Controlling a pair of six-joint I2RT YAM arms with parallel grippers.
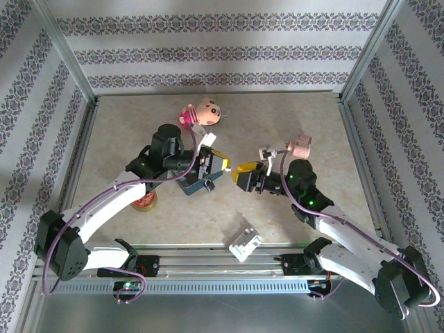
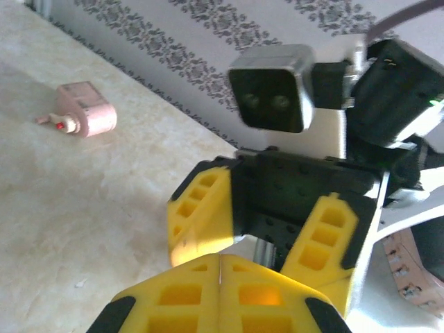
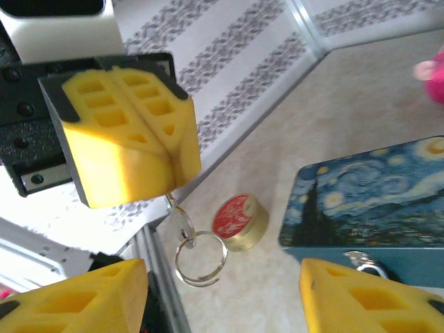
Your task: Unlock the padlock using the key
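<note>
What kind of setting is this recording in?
Probably a lab robot test cell, not a home: aluminium frame posts hold wallpaper-printed panels around a stone-pattern table, with a metal mounting rail along its near edge.

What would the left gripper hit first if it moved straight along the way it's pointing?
Most likely the right gripper: in the left wrist view its open yellow fingers face the left gripper head-on, just ahead. The left gripper is shut on the small silvery key. Exact gap unclear.

Tip to tip, the left gripper [image 3: 168,170] has jaws pressed together, the right gripper [image 3: 222,277] jaws spread wide.
</note>
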